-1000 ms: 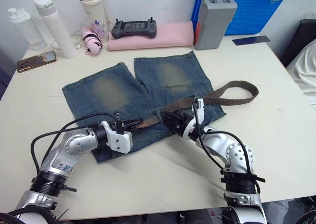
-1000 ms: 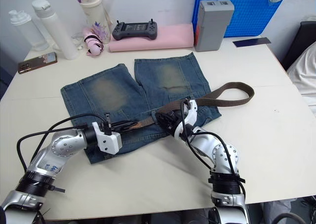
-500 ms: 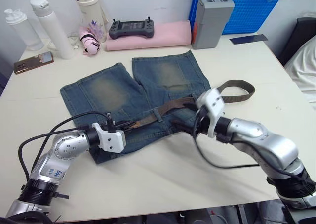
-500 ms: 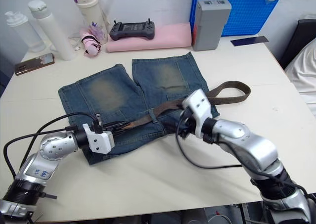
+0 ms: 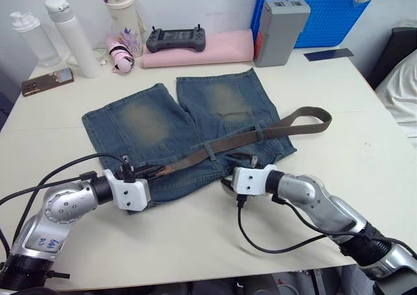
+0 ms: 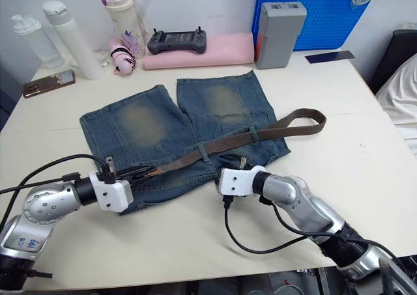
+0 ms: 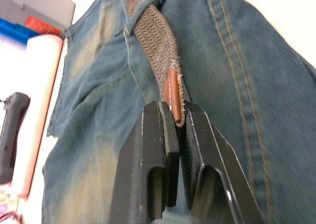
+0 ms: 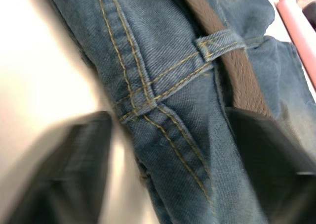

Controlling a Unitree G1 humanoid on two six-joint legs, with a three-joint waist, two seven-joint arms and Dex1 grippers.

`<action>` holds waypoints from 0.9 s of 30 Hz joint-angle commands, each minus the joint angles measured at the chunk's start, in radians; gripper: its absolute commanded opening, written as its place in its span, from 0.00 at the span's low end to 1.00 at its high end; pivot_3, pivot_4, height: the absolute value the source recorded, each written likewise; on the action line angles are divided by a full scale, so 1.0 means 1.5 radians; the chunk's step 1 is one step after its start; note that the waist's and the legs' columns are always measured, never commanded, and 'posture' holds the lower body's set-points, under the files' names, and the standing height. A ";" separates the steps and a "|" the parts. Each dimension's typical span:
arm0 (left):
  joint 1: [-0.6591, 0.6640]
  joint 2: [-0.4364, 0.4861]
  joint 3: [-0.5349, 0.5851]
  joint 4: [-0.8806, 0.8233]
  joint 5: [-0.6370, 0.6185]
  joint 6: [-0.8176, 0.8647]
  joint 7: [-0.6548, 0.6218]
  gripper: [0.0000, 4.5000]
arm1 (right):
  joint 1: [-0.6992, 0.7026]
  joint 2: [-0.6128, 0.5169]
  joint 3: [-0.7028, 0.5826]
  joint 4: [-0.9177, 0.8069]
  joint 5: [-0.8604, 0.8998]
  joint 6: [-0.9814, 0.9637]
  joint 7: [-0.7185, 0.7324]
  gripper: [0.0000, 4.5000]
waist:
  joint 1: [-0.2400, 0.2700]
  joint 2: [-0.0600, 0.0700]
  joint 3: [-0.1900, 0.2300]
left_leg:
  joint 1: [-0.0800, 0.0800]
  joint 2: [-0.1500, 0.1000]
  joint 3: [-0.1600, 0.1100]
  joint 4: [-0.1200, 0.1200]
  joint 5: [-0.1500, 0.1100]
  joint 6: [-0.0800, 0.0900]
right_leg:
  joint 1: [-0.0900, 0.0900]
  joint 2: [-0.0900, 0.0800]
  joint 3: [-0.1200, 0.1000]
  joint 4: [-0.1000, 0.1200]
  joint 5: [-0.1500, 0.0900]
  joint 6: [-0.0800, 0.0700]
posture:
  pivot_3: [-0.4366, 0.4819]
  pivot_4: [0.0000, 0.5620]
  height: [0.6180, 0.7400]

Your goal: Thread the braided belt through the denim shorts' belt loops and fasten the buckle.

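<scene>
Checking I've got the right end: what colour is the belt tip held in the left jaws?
Reddish-brown leather with pale stitching, on the braided belt; clearest in the left wrist view.

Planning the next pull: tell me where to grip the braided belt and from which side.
Grip the braided belt at its leather tip, coming from the robot's left along the waistband. That end sticks out past a belt loop, raised above the denim shorts; the left gripper already pinches it.

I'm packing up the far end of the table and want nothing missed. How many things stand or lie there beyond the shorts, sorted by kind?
Bottles: 3 (clear plastic squeeze bottle, tall white flask, cream tumbler with purple lid)
Phones: 1 (phone with tan case)
Handheld controllers: 1 (dark grey)
Pink foam pads: 1
Grey boxes: 1
Small pink objects: 1
Dark flat cards: 1
Blue panels: 1
Total: 10
</scene>
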 commanded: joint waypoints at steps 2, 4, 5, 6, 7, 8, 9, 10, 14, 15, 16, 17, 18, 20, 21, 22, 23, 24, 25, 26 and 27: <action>0.003 0.007 0.027 -0.025 -0.014 0.007 0.000 0.00 | 0.001 0.014 -0.068 0.071 -0.026 0.090 -0.012 0.29 | 0.011 0.000 0.000 | 0.000 0.000 0.000 0.001 0.000 0.000 | 0.000 0.000 0.000 0.000 0.000 0.000 | 0.48 0.27 1.00; -0.002 0.005 0.024 -0.024 -0.010 0.007 0.001 0.00 | -0.003 0.019 -0.094 0.082 -0.018 0.120 -0.008 0.09 | 0.018 0.000 0.000 | 0.000 0.000 0.000 0.002 0.000 0.000 | 0.000 0.000 0.000 0.000 0.000 0.000 | 0.48 0.27 1.00; -0.005 0.004 0.023 -0.022 -0.009 0.006 0.001 0.00 | -0.002 0.015 -0.106 0.087 -0.016 0.127 -0.005 0.01 | 0.022 0.000 0.000 | -0.001 0.000 -0.001 0.002 0.000 0.000 | 0.000 -0.001 0.000 0.000 0.000 0.000 | 0.48 0.27 1.00; -0.007 0.004 0.021 -0.020 -0.007 0.004 0.002 0.00 | 0.001 0.010 -0.118 0.089 -0.015 0.129 -0.003 0.01 | 0.025 0.000 0.000 | -0.001 0.000 -0.001 0.002 0.000 0.000 | 0.000 -0.001 0.000 0.000 0.000 0.001 | 0.48 0.27 1.00; -0.009 0.003 0.020 -0.018 -0.006 0.003 0.003 0.00 | 0.004 0.005 -0.129 0.091 -0.014 0.130 0.001 0.01 | 0.029 0.000 0.000 | -0.001 0.000 -0.001 0.003 0.000 0.001 | 0.001 -0.001 0.000 0.000 0.000 0.001 | 0.48 0.27 1.00; -0.010 0.002 0.019 -0.016 -0.005 0.001 0.004 0.00 | 0.011 -0.005 -0.143 0.091 -0.012 0.131 0.006 0.01 | 0.033 0.000 0.000 | -0.001 -0.001 -0.001 0.003 0.000 0.001 | 0.001 -0.001 0.000 0.000 0.000 0.001 | 0.48 0.27 1.00; -0.012 0.001 0.017 -0.014 -0.004 -0.003 0.005 0.00 | 0.021 -0.017 -0.161 0.092 -0.009 0.132 0.011 0.01 | 0.034 0.000 0.000 | -0.001 -0.001 -0.001 0.003 0.000 0.001 | 0.001 -0.001 0.000 0.000 0.001 0.001 | 0.48 0.27 1.00; -0.014 0.000 0.015 -0.012 -0.002 -0.007 0.006 0.00 | 0.030 -0.030 -0.178 0.093 -0.007 0.132 0.016 0.01 | 0.037 0.000 0.000 | -0.002 -0.001 -0.002 0.003 -0.001 0.001 | 0.001 -0.001 0.000 0.000 0.001 0.001 | 0.48 0.27 1.00; -0.022 -0.006 0.007 -0.009 0.002 -0.016 0.007 0.00 | 0.051 -0.049 -0.211 0.093 -0.005 0.129 0.028 0.01 | 0.041 0.000 0.000 | -0.002 -0.002 -0.002 0.003 -0.001 0.002 | 0.001 -0.001 0.000 -0.001 0.001 0.001 | 0.48 0.27 1.00; -0.024 -0.007 0.005 -0.007 0.003 -0.020 0.008 0.00 | 0.054 -0.049 -0.217 0.093 -0.004 0.129 0.030 0.01 | 0.040 0.000 0.000 | -0.002 -0.002 -0.002 0.002 -0.001 0.002 | 0.001 -0.001 0.000 -0.001 0.001 0.001 | 0.48 0.27 1.00; -0.026 -0.008 0.004 -0.005 0.005 -0.023 0.009 0.00 | 0.057 -0.049 -0.221 0.093 -0.006 0.131 0.031 0.01 | 0.040 0.000 0.000 | -0.002 -0.002 -0.002 0.002 -0.001 0.002 | 0.001 -0.001 -0.001 -0.001 0.001 0.001 | 0.48 0.27 1.00; -0.026 -0.009 0.001 -0.001 0.010 -0.031 0.010 0.00 | 0.061 -0.049 -0.224 0.092 -0.007 0.131 0.033 0.01 | 0.040 0.000 0.000 | -0.002 -0.002 -0.002 0.002 -0.001 0.002 | 0.001 -0.001 -0.001 -0.001 0.001 0.001 | 0.48 0.27 1.00; -0.026 -0.009 -0.001 0.003 0.013 -0.037 0.011 0.00 | 0.064 -0.048 -0.226 0.091 -0.009 0.132 0.035 0.01 | 0.039 0.000 0.000 | -0.002 -0.002 -0.001 0.002 -0.001 0.002 | 0.000 -0.001 -0.001 -0.001 0.001 0.001 | 0.48 0.27 1.00; -0.024 -0.013 -0.007 0.005 0.022 -0.052 0.016 0.00 | 0.073 -0.045 -0.226 0.076 -0.004 0.141 0.047 0.01 | 0.040 0.000 0.000 | -0.002 -0.002 -0.001 0.002 -0.001 0.002 | 0.001 -0.001 -0.001 -0.001 0.001 0.001 | 0.48 0.27 1.00; -0.023 -0.016 -0.009 0.005 0.025 -0.059 0.019 0.00 | 0.077 -0.041 -0.228 0.066 0.002 0.146 0.051 0.01 | 0.041 0.000 0.000 | -0.002 -0.002 -0.001 0.002 -0.001 0.002 | 0.001 -0.001 -0.001 -0.001 0.001 0.001 | 0.48 0.27 1.00; -0.023 -0.018 -0.010 0.006 0.028 -0.064 0.021 0.00 | 0.079 -0.037 -0.231 0.058 0.006 0.150 0.054 0.01 | 0.042 0.000 0.000 | -0.002 -0.002 -0.002 0.002 -0.001 0.002 | 0.001 -0.001 -0.001 -0.001 0.001 0.001 | 0.48 0.27 1.00; -0.022 -0.020 -0.010 0.008 0.030 -0.070 0.024 0.00 | 0.081 -0.033 -0.238 0.048 0.016 0.155 0.059 0.01 | 0.042 0.000 0.000 | -0.002 -0.002 -0.002 0.002 -0.001 0.002 | 0.001 -0.001 -0.001 -0.001 0.001 0.001 | 0.48 0.27 1.00; -0.021 -0.022 -0.010 0.011 0.034 -0.076 0.028 0.00 | 0.082 -0.031 -0.245 0.042 0.022 0.157 0.063 0.09 | 0.042 0.000 0.000 | -0.002 -0.002 -0.002 0.002 -0.001 0.002 | 0.001 -0.001 -0.001 -0.001 0.001 0.001 | 0.48 0.27 1.00; -0.021 -0.023 -0.009 0.014 0.037 -0.081 0.030 0.00 | 0.083 -0.030 -0.250 0.038 0.026 0.158 0.065 0.19 | 0.042 0.000 0.000 | -0.002 -0.002 -0.002 0.002 -0.001 0.002 | 0.001 -0.001 -0.001 -0.001 0.001 0.001 | 0.48 0.27 1.00; -0.019 -0.024 -0.006 0.018 0.041 -0.090 0.034 0.00 | 0.084 -0.037 -0.264 0.028 0.047 0.165 0.084 0.26 | 0.042 0.000 0.000 | -0.002 -0.002 -0.002 0.002 -0.001 0.002 | 0.001 -0.001 -0.001 -0.001 0.001 0.001 | 0.48 0.27 1.00; -0.017 -0.024 -0.003 0.021 0.044 -0.097 0.038 0.00 | 0.085 -0.044 -0.276 0.021 0.064 0.173 0.102 0.33 | 0.041 0.000 0.000 | -0.002 -0.002 -0.001 0.002 -0.001 0.002 | 0.001 -0.001 -0.001 -0.001 0.001 0.001 | 0.48 0.27 1.00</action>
